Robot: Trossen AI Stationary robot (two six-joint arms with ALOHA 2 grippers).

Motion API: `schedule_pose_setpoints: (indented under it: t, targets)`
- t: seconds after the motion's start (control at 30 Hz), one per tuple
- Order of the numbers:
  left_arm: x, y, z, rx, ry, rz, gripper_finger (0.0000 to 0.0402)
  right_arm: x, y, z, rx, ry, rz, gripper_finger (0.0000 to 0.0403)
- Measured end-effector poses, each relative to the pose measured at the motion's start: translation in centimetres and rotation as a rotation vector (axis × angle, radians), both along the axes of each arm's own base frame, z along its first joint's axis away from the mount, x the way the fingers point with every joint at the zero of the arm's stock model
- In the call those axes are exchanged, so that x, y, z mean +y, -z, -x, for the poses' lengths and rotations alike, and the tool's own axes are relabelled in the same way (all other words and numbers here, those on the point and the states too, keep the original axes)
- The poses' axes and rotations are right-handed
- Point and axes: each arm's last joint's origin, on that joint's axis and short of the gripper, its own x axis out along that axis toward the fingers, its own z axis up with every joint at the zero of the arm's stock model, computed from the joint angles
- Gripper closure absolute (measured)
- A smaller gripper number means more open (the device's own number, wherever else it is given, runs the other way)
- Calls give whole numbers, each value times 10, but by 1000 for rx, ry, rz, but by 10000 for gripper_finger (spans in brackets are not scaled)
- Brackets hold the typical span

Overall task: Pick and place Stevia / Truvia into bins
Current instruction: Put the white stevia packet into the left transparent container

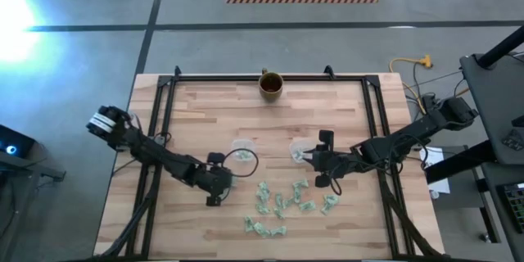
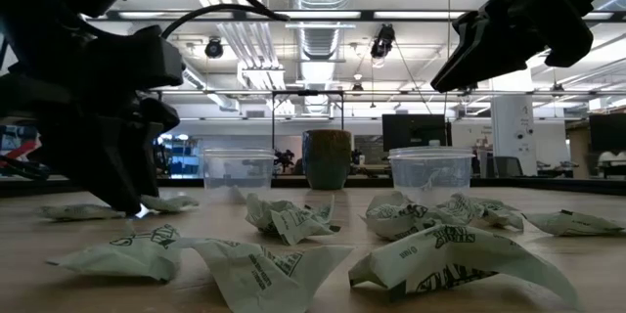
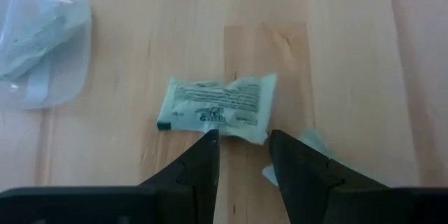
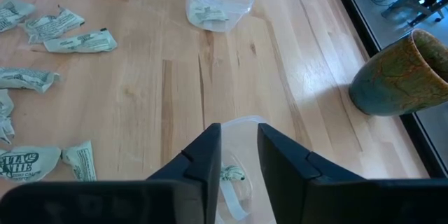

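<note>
- In the high view the left gripper (image 1: pixel 219 182) is hanging low over the table (image 1: pixel 196 229), just short of the left cup (image 1: pixel 242 151), with the packet pile (image 1: pixel 282 209) off to its side toward the right arm.
- That overhead view is not showing what lies under the left fingers; the left wrist view is filling this in: one flat Stevia packet (image 3: pixel 217 108) is lying on the wood just ahead of the fingertips (image 3: pixel 208 143), which are standing apart and gripping nothing, the packet not yet between them.
- The same wrist view is catching a second scrap of packet (image 3: pixel 311 143) beside one finger, and the left cup (image 3: pixel 42 49) with packets already inside, off to the side.
- The right gripper (image 1: pixel 313 158) is hovering directly above the right cup (image 1: pixel 298 149) in the high view.
- The right wrist view is looking down between the released, empty fingers (image 4: pixel 203 161) into that cup (image 4: pixel 234 175), where a packet is lying at the bottom; farther ahead it is showing the other cup (image 4: pixel 217 0), and the brown mug (image 4: pixel 402 73) off to one side.
- Only the low view is revealing height: the right gripper (image 2: pixel 469 54) is hanging well clear above its cup (image 2: pixel 430 171), while the left gripper (image 2: pixel 127 191) is reaching down almost to the tabletop.
</note>
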Motion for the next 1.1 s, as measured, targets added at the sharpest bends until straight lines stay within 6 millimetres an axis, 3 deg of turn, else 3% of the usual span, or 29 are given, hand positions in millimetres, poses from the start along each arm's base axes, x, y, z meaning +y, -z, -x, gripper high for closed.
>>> schedule_pose_setpoints:
  t: [0.9, 1.1]
  targets:
    - [0, -17, -3, -77, 52, -39, 285, 0, 0, 0, 1, 0, 0, 331]
    - [-3, -12, -8, -85, 93, -27, 286, 0, 1, 0, 2, 0, 0, 326]
